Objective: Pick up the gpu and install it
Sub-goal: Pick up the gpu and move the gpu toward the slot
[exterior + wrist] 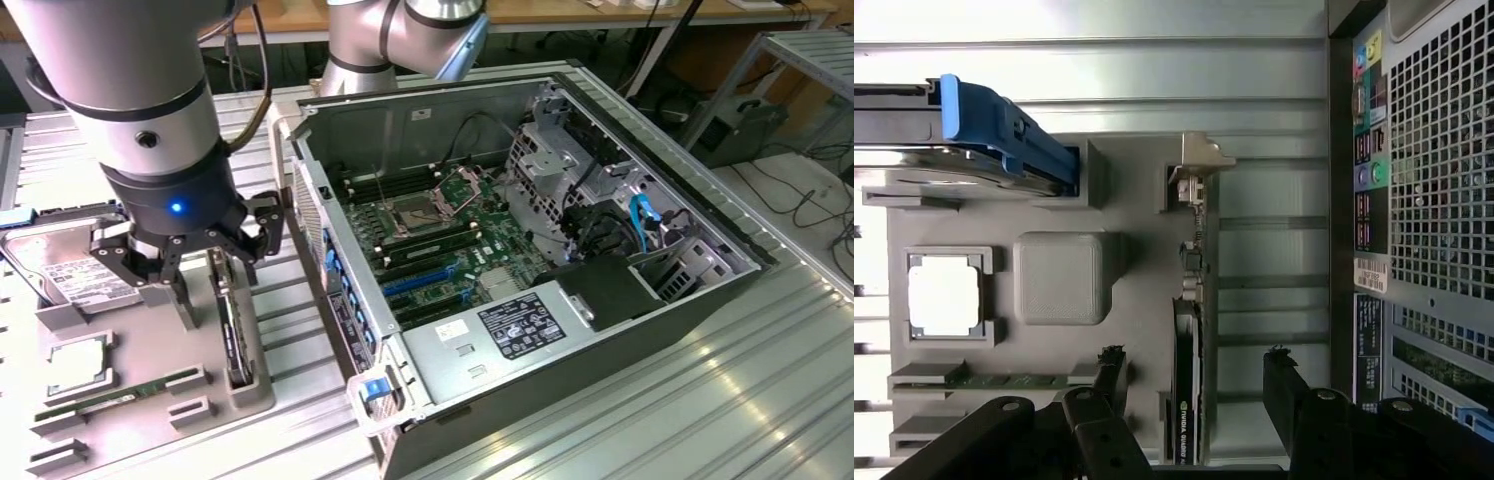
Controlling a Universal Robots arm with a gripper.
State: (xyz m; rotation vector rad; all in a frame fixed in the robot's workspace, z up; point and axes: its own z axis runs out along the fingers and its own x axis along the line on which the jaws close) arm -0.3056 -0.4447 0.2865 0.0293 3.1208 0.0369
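The gpu (238,345) stands on edge in its slot in the grey tray (154,350), beside the open computer case (400,120). The hand (187,255) hovers above it, fingers spread apart and holding nothing. An off-centre descent could knock a finger against the card's top edge or wedge it in the slot.

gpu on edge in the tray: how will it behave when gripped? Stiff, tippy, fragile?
Likely stiff: the gpu is a flat, rigid-looking card. It stands on its thin edge in a tray slot, so a sideways nudge may tilt it. Small exposed parts along its edge look fragile.
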